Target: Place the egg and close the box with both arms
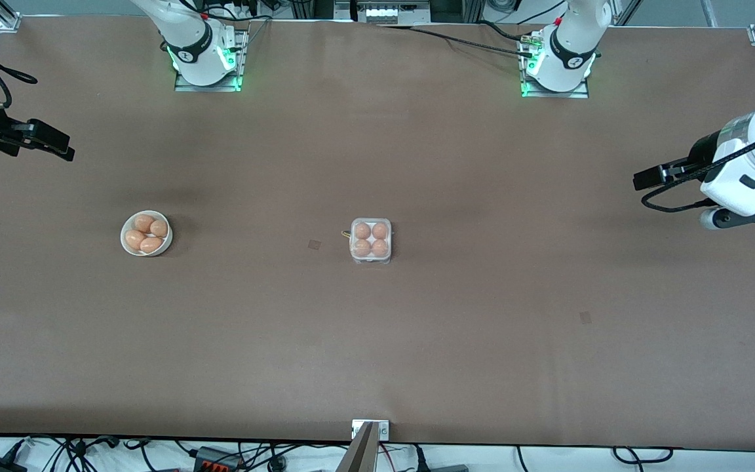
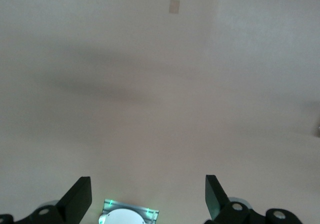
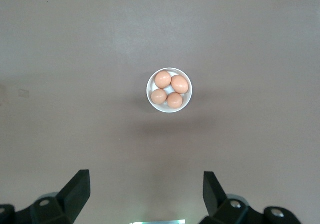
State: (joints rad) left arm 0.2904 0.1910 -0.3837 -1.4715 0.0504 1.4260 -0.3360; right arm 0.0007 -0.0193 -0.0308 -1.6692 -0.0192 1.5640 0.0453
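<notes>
The box [image 1: 371, 240] sits mid-table, its white tray full of orange-brown eggs [image 1: 363, 231], with the clear lid down over them. My left gripper [image 1: 647, 178] is open and empty, raised over the left arm's end of the table; its wrist view [image 2: 148, 196] shows mostly bare table. My right gripper [image 1: 56, 145] is open and empty, raised over the right arm's end; in its wrist view [image 3: 146, 194] the bowl lies ahead of the fingers. Neither gripper is near the box.
A round white bowl [image 1: 123, 237] with several more eggs stands toward the right arm's end and also shows in the right wrist view [image 3: 154, 102]. The arm bases [image 1: 207, 59] stand along the table's edge farthest from the front camera. A small mark [image 1: 314, 244] lies beside the box.
</notes>
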